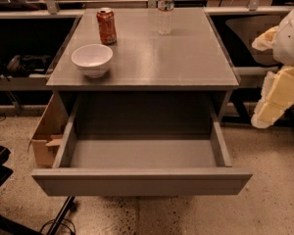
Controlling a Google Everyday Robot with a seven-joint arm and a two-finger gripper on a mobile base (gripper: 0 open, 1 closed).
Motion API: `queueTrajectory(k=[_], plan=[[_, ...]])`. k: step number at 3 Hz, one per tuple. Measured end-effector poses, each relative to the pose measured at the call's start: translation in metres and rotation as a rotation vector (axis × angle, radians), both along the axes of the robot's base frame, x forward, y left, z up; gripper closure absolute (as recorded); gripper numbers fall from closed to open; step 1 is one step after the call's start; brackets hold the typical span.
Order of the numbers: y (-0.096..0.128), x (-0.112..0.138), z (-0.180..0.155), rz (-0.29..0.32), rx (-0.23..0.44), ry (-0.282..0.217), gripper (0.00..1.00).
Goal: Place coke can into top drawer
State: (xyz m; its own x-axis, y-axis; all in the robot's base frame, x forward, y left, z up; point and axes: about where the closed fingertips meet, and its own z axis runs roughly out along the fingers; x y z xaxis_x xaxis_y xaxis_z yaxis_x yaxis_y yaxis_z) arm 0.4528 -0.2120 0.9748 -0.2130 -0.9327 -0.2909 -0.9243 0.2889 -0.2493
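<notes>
can: small red-orange metal coke can with silver top and pull tab (107, 26) stands upright on the back-left part of the flat grey cabinet top (181, 58), not in the drawer
drawer: wide shallow grey top drawer (142, 182) is pulled well out toward the camera, grey floor bare, nothing inside
gripper: pale cream-and-white gripper (277, 94) hangs at the right edge of the view, off the cabinet's side and higher than its top, well apart from the can
gripper state: wide open; it holds no can, since the can sits alone on the top
near the can: round white ceramic bowl (92, 59) just in front of it, close but not touching; clear plastic water bottle (165, 9) upright at back centre, apart from the can
beside cabinet: brown cardboard box (46, 131) on the floor against the cabinet's view-left side, by the drawer wall
done: drawer stands open, judged ready to take the can
left: reach, grasp, lift, carry over the drawer, lower, let go, so all the can handling
progress: judged early, no contact with the can yet
watch: reach likely crosses the top from the gripper's side, bottle and bowl both near that path, either could be knocked
</notes>
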Motion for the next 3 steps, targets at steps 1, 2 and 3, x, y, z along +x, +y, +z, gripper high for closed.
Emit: queueTrajectory(k=[1,2,3], plan=[[0.024,0.057,0.006,0.041,0.177,-0.083,0.00],[0.047,0.130,0.032,0.042,0.434,-0.201,0.00],[0.075,0.178,0.057,0.053,0.657,-0.309,0.00]])
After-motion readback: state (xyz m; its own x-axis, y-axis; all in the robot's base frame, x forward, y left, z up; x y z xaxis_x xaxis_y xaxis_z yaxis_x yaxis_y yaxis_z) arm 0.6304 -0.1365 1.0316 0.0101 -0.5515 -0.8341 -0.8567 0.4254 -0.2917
